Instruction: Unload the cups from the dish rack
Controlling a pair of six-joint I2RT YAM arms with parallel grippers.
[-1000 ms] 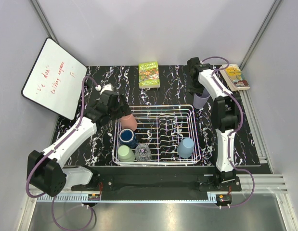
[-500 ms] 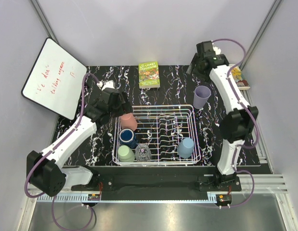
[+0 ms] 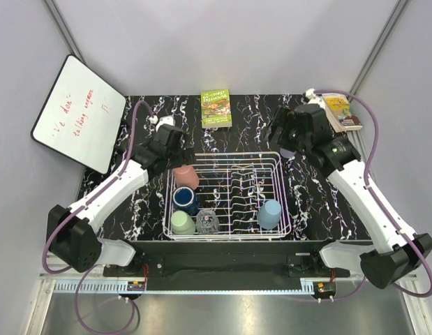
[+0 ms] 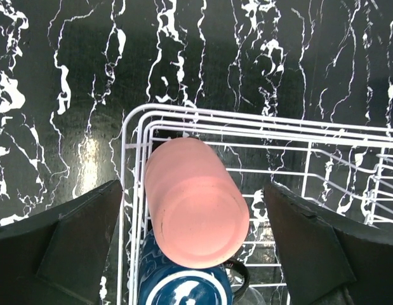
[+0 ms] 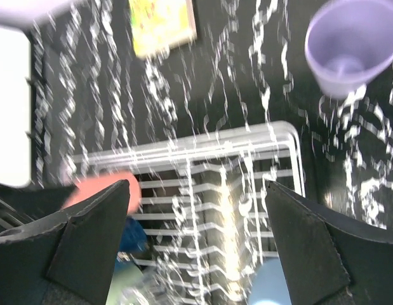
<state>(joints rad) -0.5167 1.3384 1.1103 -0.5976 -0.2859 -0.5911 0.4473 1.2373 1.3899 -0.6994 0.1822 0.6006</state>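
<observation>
The white wire dish rack [image 3: 229,155] holds a salmon pink cup [image 3: 186,176], a dark blue cup [image 3: 184,199], a pale green cup [image 3: 182,223], a clear glass [image 3: 207,221] and a light blue cup [image 3: 269,214]. My left gripper [image 3: 181,156] hovers open above the rack's back left corner. In the left wrist view its fingers straddle the pink cup [image 4: 193,210] without touching it, and the blue cup [image 4: 183,286] lies just below. My right gripper [image 3: 277,136] is open over the rack's back right corner [image 5: 202,149]. A lavender cup [image 5: 348,47] stands upright on the table beyond it.
A whiteboard [image 3: 76,112] leans at the back left. A green book [image 3: 216,108] lies behind the rack and a yellow book [image 3: 341,112] sits at the back right. Upright tines [image 3: 240,185] fill the rack's middle.
My right gripper opened and left the lavender cup standing on the table, rose, then swung back towards the rack. My left gripper drew back a little from the pink cup.
</observation>
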